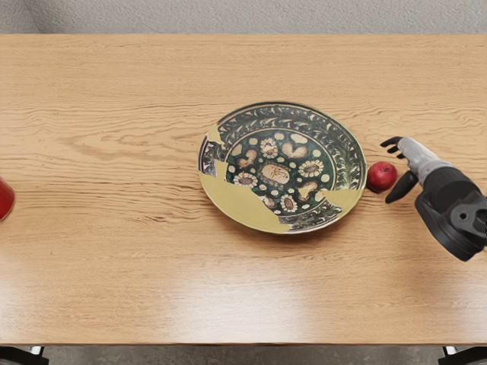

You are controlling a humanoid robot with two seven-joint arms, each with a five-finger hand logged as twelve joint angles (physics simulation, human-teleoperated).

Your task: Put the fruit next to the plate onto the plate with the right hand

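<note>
A small red fruit point(382, 176) lies on the wooden table point(114, 251), just beside the right rim of the ornate plate point(348, 150). The right hand point(413, 162) hovers close on the fruit's side away from the plate, fingers spread and gripping nothing.

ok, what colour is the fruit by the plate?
Red, fairly uniform. The fruit sits just right of the plate; the head view, the only one, shows it clearly.

Red fruit point(381, 176), floral green-and-yellow plate point(351, 152)
</note>
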